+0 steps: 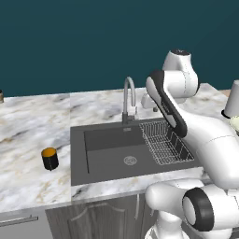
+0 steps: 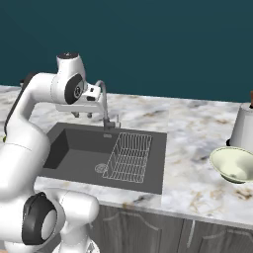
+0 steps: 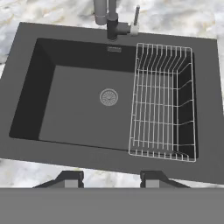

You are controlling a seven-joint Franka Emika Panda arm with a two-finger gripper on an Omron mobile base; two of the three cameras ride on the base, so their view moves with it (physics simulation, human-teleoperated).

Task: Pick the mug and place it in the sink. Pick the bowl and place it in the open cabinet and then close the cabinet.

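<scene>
The white arm's two-finger gripper (image 3: 111, 178) hangs above the dark grey rectangular sink (image 1: 107, 158), pointing down into the basin; in the hand view its two dark fingertips (image 3: 70, 178) stand apart with nothing between them, so the jaws are parted and empty. The small black cylindrical mug with the orange-yellow interior (image 1: 50, 158) stands upright on the marble countertop (image 1: 28, 135), just beside the sink's left rim and well apart from the gripper. The relation governing the next move: the mug lies to the robot's left of the gripper, across the full width of the basin, and lower, with its long axis vertical. By judgement, the hand must travel left over the sink edge and descend before the jaws can straddle the mug's wall from above or from the side. The wide cream-white bowl with the green lower outside (image 2: 233, 165) rests on the counter to the right of the sink, next to a tall grey-white cup-like object (image 2: 243, 127). A wire rack (image 3: 162, 103) occupies the right portion of the basin beneath the curved metal faucet (image 1: 129, 95); the left portion around the round drain (image 3: 108, 97) is the free area for depositing the mug. No task step appears complete.
</scene>
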